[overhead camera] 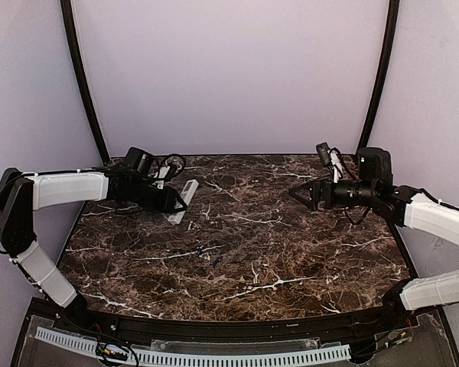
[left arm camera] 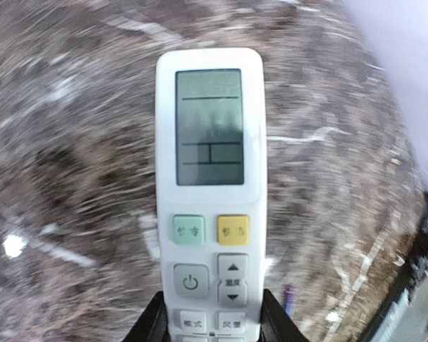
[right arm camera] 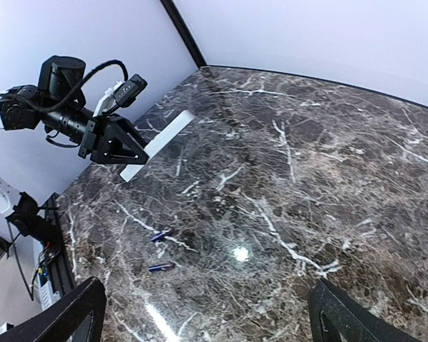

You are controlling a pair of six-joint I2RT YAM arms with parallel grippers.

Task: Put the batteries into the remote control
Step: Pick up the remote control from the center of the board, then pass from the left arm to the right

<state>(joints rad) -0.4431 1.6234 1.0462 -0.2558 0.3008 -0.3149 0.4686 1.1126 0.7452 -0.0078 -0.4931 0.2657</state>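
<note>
Batteries point(overhead camera: 201, 251): are lying close together on the marble table point(overhead camera: 291, 260), nearest the arm bases, left of centre.
Left gripper point(overhead camera: 177, 201): is pinching the remote control point(left arm camera: 209, 178) by its button end, at the far left, with the display facing the wrist camera.
Right gripper point(overhead camera: 297, 193): is hovering at the far right, fingers spread wide, gripping nothing.

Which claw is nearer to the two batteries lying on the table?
Left. The left claw, gripping the remote control, hangs just beyond and left of the batteries. The right claw, open, sits farther away, beyond and to their right.
</note>
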